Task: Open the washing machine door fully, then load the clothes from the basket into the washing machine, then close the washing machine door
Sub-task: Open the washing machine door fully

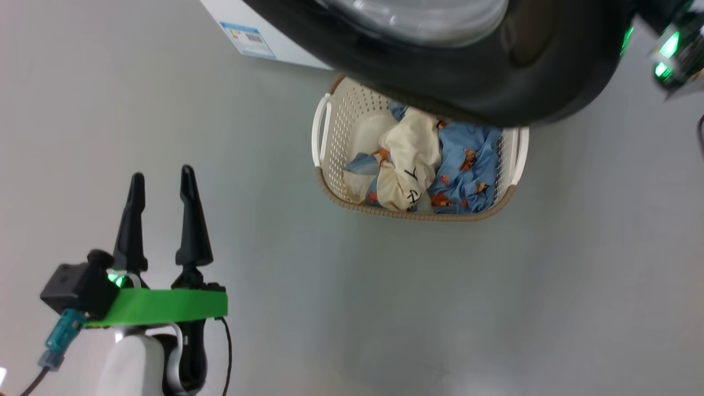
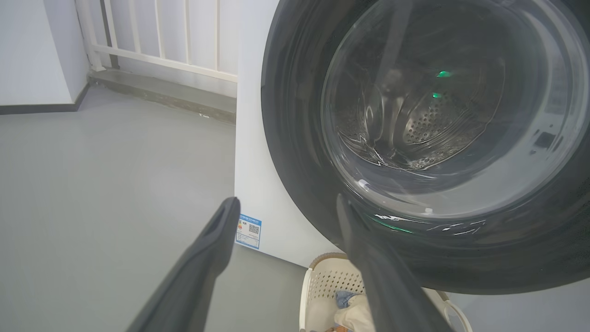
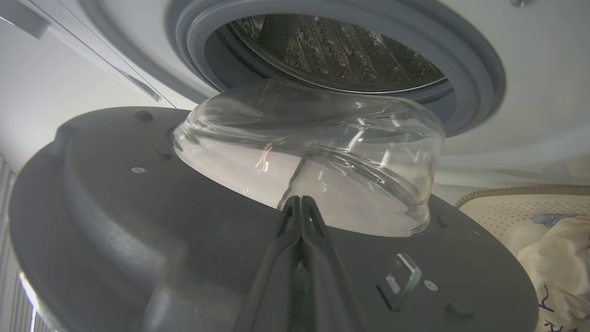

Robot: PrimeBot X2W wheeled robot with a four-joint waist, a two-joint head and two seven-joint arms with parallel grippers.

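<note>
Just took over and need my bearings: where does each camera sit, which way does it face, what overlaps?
Head view: on the head, looking down at floor, the basket of clothes and the washing machine door; left gripper open, lower left.
Left wrist view: left wrist, facing the door's outer glass; own fingers apart.
Right wrist view: right wrist, facing the door's inner side and the drum; right gripper shut.
Shared: door and basket appear in all three.

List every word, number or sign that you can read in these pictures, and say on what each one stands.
No text can be read with certainty.
On the blue label sticker of the washing machine: a square code and print, too small to read.
On the cream cloth in the basket: black marks, not legible.
</note>
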